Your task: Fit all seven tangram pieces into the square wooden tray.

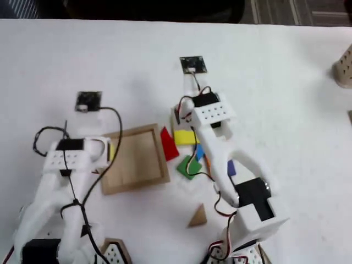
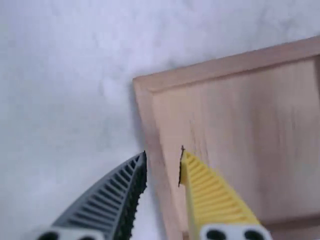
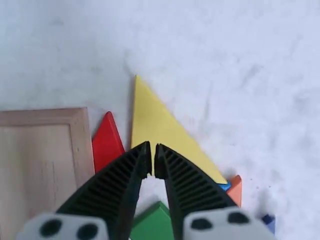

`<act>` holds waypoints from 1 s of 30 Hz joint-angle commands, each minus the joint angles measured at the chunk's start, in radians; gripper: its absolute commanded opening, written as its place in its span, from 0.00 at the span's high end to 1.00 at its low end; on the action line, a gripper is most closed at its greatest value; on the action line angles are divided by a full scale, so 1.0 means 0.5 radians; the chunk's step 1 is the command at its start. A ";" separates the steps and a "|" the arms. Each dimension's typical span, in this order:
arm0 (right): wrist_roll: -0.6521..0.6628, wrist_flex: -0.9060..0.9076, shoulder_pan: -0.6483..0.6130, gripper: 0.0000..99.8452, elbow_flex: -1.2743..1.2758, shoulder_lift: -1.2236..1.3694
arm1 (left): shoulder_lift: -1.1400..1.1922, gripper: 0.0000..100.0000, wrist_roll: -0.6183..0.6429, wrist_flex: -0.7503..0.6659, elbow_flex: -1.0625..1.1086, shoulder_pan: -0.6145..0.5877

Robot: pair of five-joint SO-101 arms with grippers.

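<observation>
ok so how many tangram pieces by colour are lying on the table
red piece: 1
yellow piece: 1
green piece: 1
orange piece: 1
light blue piece: 1
dark blue piece: 1
plain wood piece: 1
total: 7

The square wooden tray point(image 2: 150, 125) lies flat, one wall between the parted fingers of the left claw point(image 2: 163, 161). The yellow triangle point(image 3: 155, 122) lies flat beneath the tips of the right claw point(image 3: 152, 156), with the red triangle point(image 3: 106, 142) just beside it on the tray side.
</observation>
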 commanded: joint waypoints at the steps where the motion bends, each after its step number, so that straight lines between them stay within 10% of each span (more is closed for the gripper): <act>1: 0.028 -0.026 0.029 0.98 -0.043 -0.087 | 0.005 0.85 0.021 0.000 -0.092 0.078; 8: 0.028 -0.026 0.029 0.98 -0.040 -0.084 | -0.005 0.85 0.021 -0.276 0.144 0.066; 30: 0.028 -0.026 0.029 0.98 -0.031 -0.084 | -0.011 0.85 0.015 0.040 0.077 -0.176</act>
